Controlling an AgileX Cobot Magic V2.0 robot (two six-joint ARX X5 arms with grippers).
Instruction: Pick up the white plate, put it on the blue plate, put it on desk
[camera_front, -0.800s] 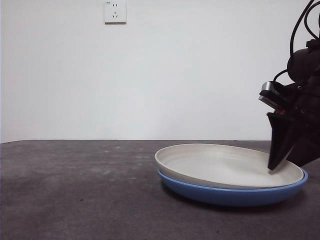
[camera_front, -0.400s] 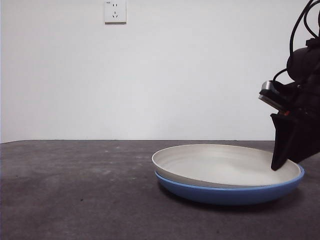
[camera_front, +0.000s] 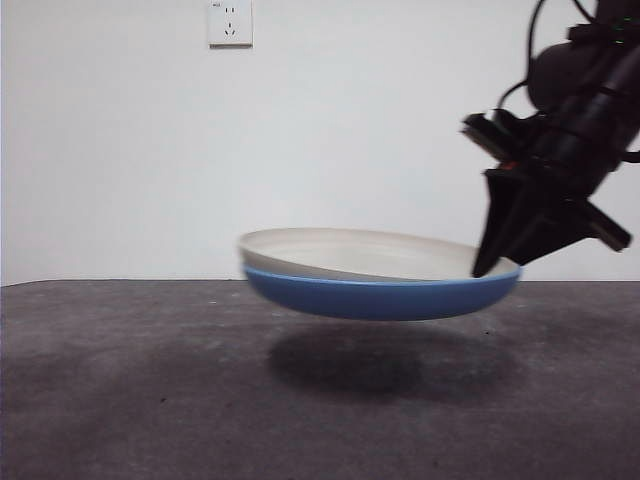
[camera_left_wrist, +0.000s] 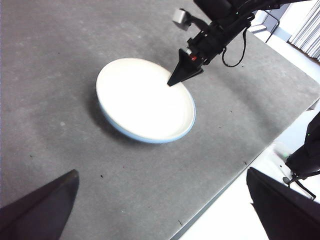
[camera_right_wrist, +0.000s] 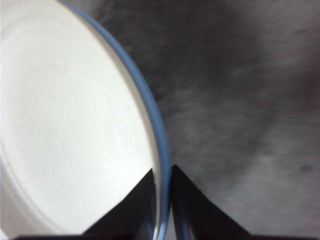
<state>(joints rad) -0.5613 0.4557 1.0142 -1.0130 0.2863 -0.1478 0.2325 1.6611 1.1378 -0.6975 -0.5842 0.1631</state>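
The white plate (camera_front: 350, 252) lies nested in the blue plate (camera_front: 380, 298), and both hang level in the air above the desk (camera_front: 150, 390), with a shadow beneath them. My right gripper (camera_front: 495, 265) is shut on their right rim, one jaw inside the white plate and one outside the blue one. The right wrist view shows this grip (camera_right_wrist: 162, 172) across the white plate (camera_right_wrist: 65, 125) and the blue plate's rim (camera_right_wrist: 150, 110). My left gripper (camera_left_wrist: 162, 172) stands open high above the desk and looks down on the white plate (camera_left_wrist: 142, 97) and the right gripper (camera_left_wrist: 172, 82).
A wall socket (camera_front: 230, 22) sits on the white wall behind. In the left wrist view the desk's edge (camera_left_wrist: 225, 185) runs close by the plates, with pale floor and dark equipment (camera_left_wrist: 307, 155) beyond it.
Both plates rested on the desk before. My right gripper has since lifted them together and carried them left and up, and they now hang level above their shadow.
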